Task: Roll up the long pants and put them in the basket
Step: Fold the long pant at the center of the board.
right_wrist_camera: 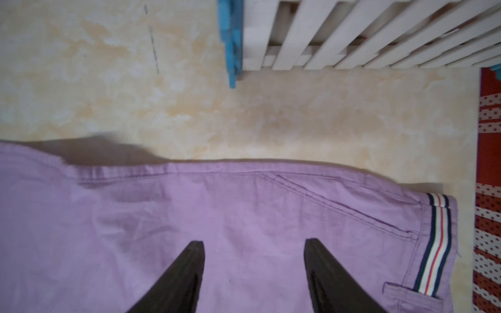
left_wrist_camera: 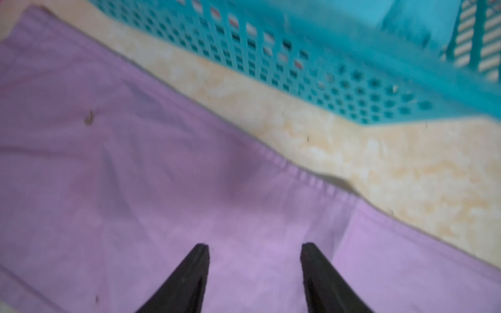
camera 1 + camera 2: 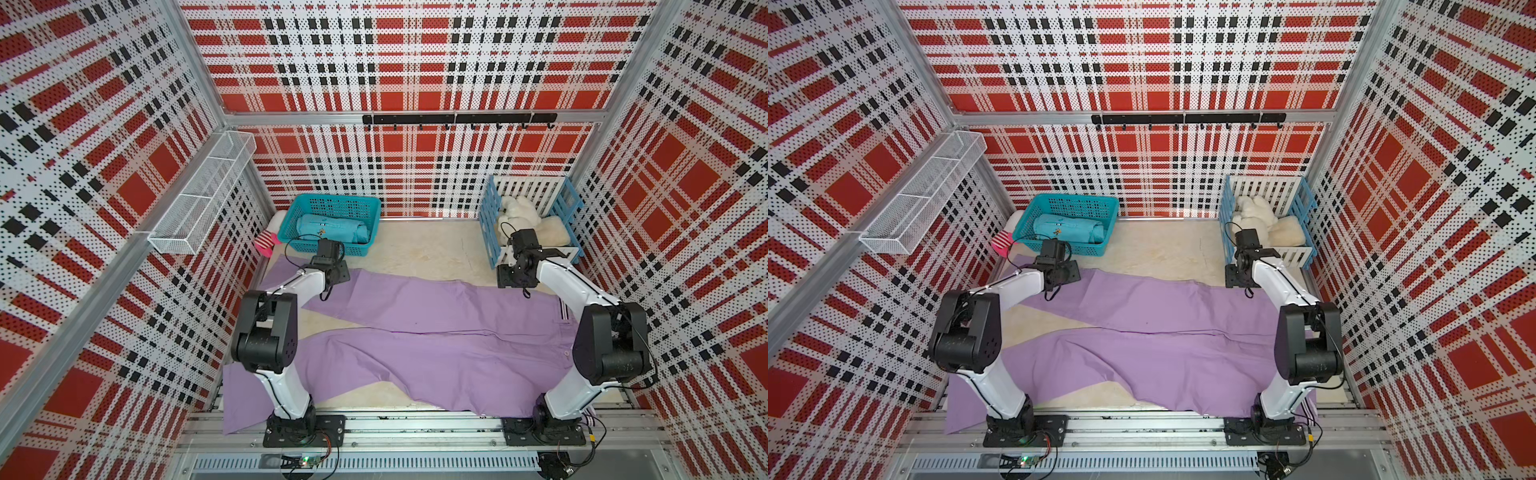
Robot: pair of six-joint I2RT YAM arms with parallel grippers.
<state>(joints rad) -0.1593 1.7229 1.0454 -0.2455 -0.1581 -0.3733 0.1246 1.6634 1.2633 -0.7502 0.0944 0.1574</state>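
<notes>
The long pants [image 3: 436, 332] lie opened out flat on the desk [image 1: 244, 108], unrolled from end to end, so by the look of it the rolling has not begun. In both top views the two legs splay apart in a narrow V, with a wedge of bare desk between them on the left arm's side, and the striped waistband [image 1: 433, 244] lies on the right arm's side. The left claw [image 2: 254, 245] hangs over the far leg near its cuff. Its fingers are spread with only lilac cloth showing between them and nothing pinched, and the leg's stitched far edge lies just ahead of the tips. Beyond that edge comes a strip of desk, then the teal basket [image 2: 325, 67] holding a rolled teal garment [image 3: 332, 230]. The right claw [image 1: 254, 241] is likewise spread and empty over the hip area. The slanted pocket and waistband are off to one side of it, and the blue-and-white slatted crate [image 1: 325, 35] stands well ahead across bare desk. Judging from this, everything is left to do: probably grip the far edge, lay one leg over the other, then roll the length into a bundle.
</notes>
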